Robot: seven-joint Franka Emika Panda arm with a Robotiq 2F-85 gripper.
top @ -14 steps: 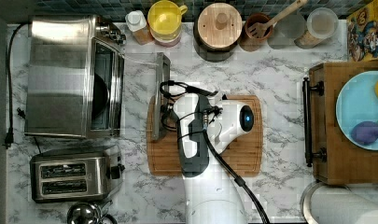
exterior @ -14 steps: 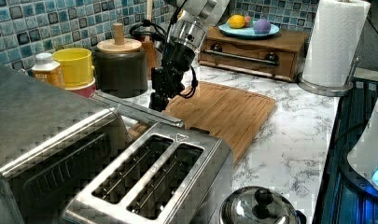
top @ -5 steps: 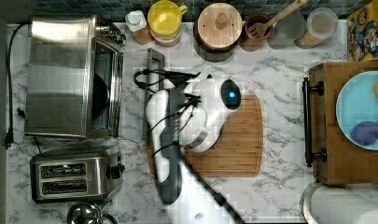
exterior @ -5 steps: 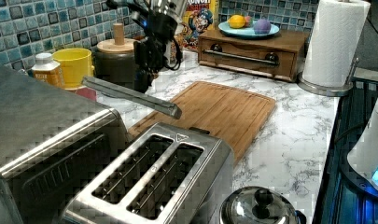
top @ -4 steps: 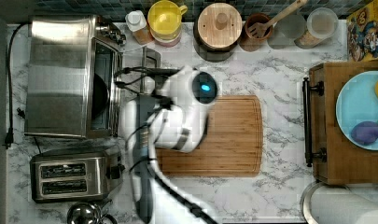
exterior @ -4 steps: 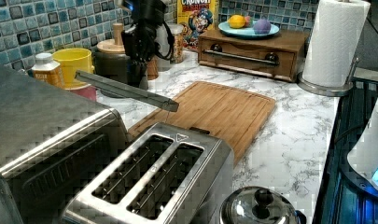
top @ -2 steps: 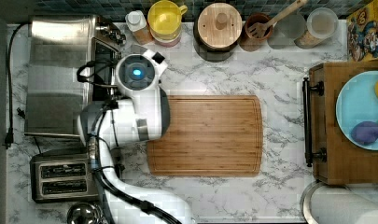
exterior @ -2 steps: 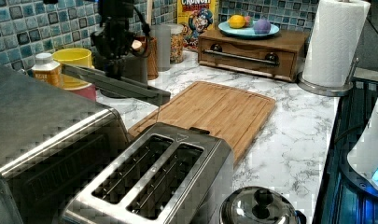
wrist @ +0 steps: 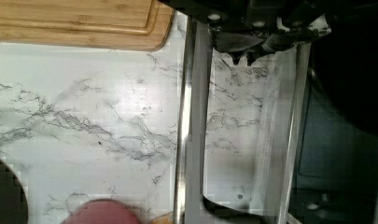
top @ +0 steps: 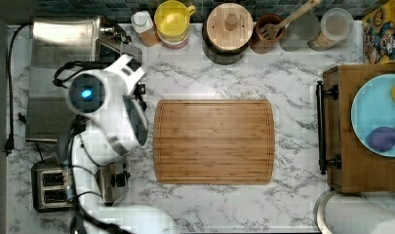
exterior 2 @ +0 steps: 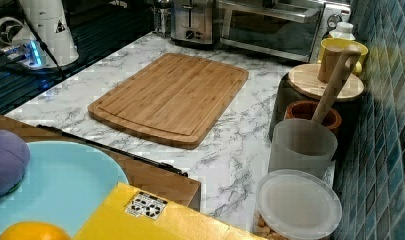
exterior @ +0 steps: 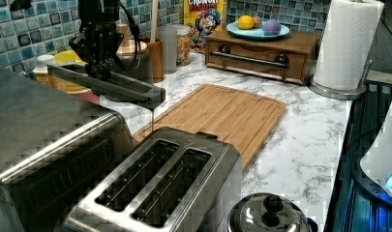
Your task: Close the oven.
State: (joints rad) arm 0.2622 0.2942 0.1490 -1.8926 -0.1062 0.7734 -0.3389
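Status for you:

- The oven [top: 49,44] sits on the table [top: 292,204] at the top view's left edge, with the toaster [top: 51,192] just beside it toward the bottom of that view. In the right view the oven [exterior 2: 270,25] is at the far end of the table, next to the toaster [exterior 2: 192,20].
- The oven door [exterior: 111,84] is not shut. In the left view it sticks out from the front, roughly level, with its free edge sloping slightly down toward the cutting board [exterior: 222,113].
- The wrist view looks through the door glass [wrist: 242,154] to the marble below. The bar handle [wrist: 191,130] runs along the glass on the side toward the cutting board, and the dark oven interior is on the other side.
- The gripper [exterior: 99,67] points down at the door in the left view and meets it near the end closer to the tiled wall. In the wrist view the gripper [wrist: 245,51] sits against the glass, between the handle and the door's hinge-side frame.
- The gripper is essentially closed, and it is not clamping anything.
- In the top view the arm body overlaps the oven's front and the strip of table between the oven and the cutting board [top: 214,141].
- The cutting board is bare and apart from the door.
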